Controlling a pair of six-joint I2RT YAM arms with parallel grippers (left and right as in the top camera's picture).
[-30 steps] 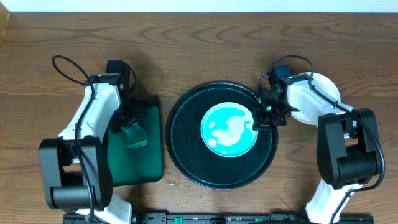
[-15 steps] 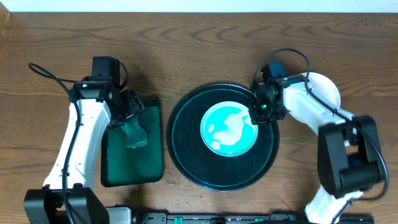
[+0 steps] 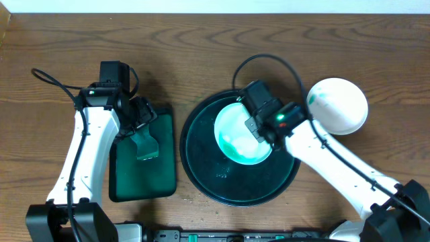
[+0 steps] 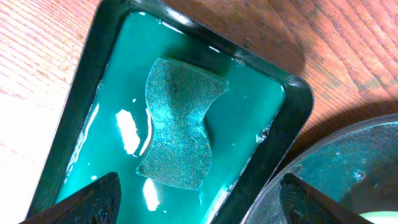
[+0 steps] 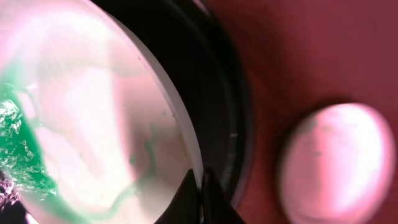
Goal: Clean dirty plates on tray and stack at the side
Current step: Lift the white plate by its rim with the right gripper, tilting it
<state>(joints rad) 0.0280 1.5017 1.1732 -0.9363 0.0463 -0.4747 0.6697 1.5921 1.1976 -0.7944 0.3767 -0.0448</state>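
A white plate [image 3: 235, 138] with a teal-green smear is tipped up over the round dark tray [image 3: 201, 168]. My right gripper [image 3: 256, 129] is shut on its right rim. In the right wrist view the fingertips [image 5: 200, 199] pinch the edge of this plate [image 5: 93, 112], and green liquid pools at its left side. A second plate [image 3: 338, 105] lies on the table right of the tray, seen also as a pale plate [image 5: 333, 165] in the right wrist view. My left gripper [image 3: 140, 124] hangs open over the sponge [image 4: 180, 121], holding nothing.
The sponge [image 3: 146, 149] lies in a rectangular green tray [image 3: 144, 178] of teal liquid, left of the round tray. The round tray's rim [image 4: 348, 162] nearly touches that tray's corner. Cables loop above both arms. Bare wooden table lies behind.
My right arm has swung in over the round tray and tipped the plate up by its rim, so the smear has run. The left arm rose and its jaws widened.
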